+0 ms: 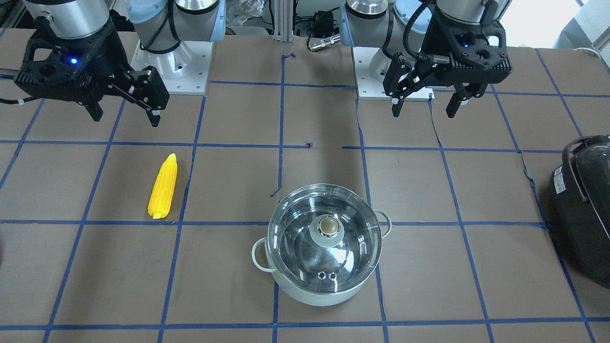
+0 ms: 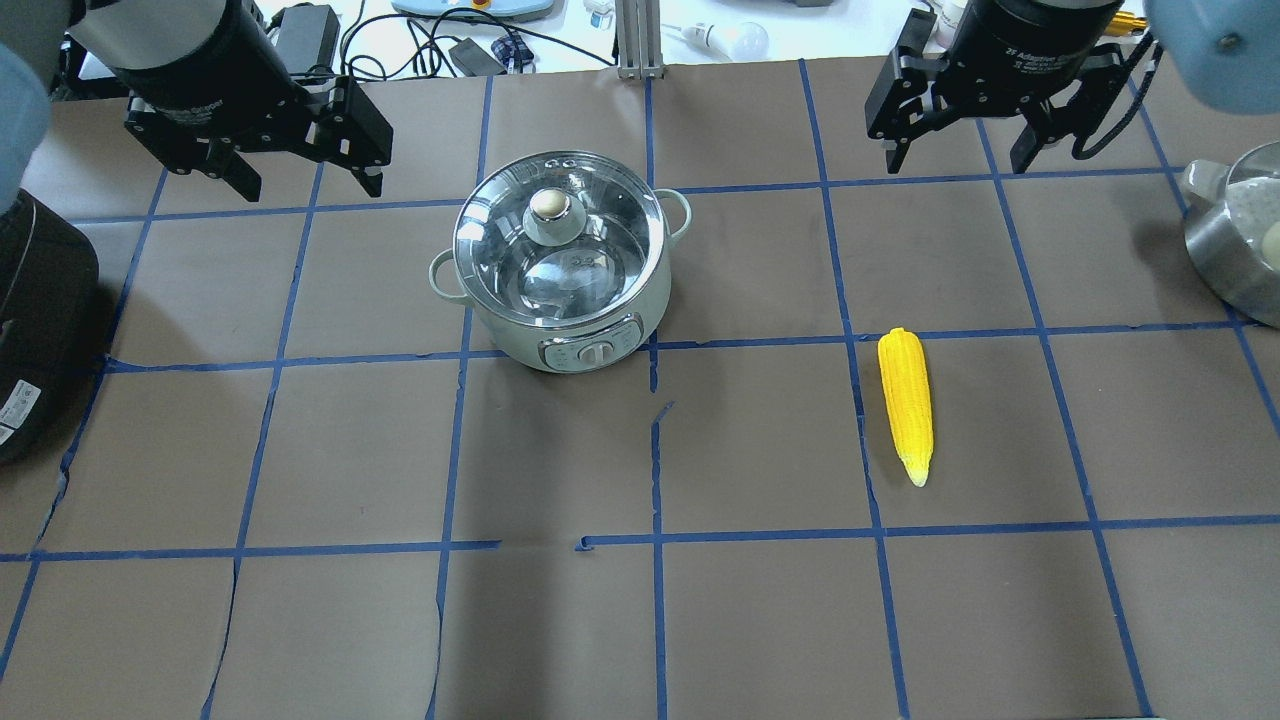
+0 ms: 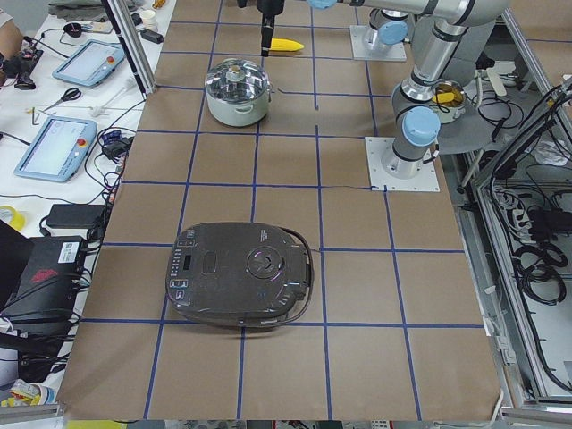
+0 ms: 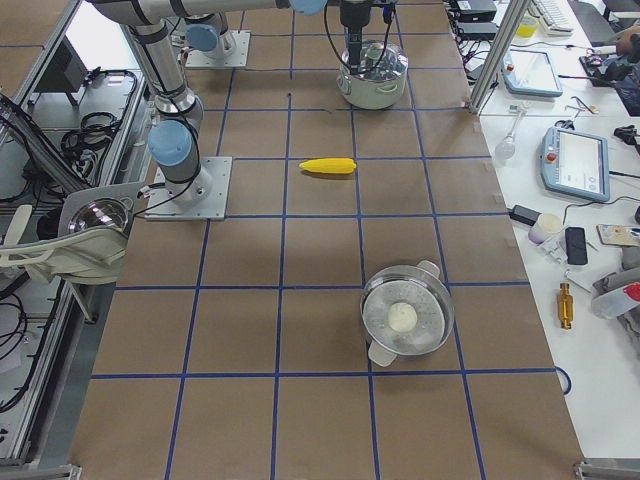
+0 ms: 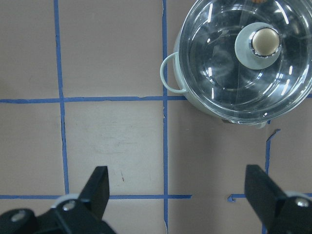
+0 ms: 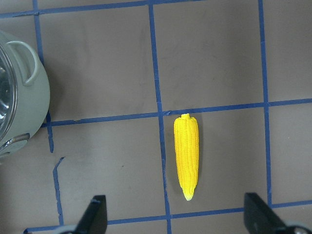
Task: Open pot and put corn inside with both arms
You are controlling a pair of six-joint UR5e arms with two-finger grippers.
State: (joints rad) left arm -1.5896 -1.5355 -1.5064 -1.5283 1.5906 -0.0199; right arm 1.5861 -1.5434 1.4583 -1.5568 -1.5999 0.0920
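Fingers [image 5: 97, 187] of the left end effector [image 2: 310, 188] stand wide apart, gripping nothing and touching nothing, and it hangs above the table [image 2: 760, 620] to the left of the pot [image 1: 324, 299]. The right end effector [image 2: 955, 165] is spread just as wide and is also empty, held in the air over the table's right half. Its wrist camera looks straight down on the corn [image 2: 906, 400].

The pot is round and pale mint green. It sits on the brown paper-covered table just left of the centre line, with a loop handle [image 2: 443, 277] on each side and a control panel on the wall facing the robot. Its clear glass lid [image 2: 590, 285] is in place, showing the shiny steel inside, and the beige knob [image 2: 547, 204] stands upright at the lid's middle.

The corn is a bright yellow ridged cob. It lies flat on the table, well apart from the pot on the robot's right, its tapered tip pointing toward the robot. A black appliance [image 3: 241, 273] rests at the table's left end, and an open steel pot [image 4: 405, 318] at the right end.
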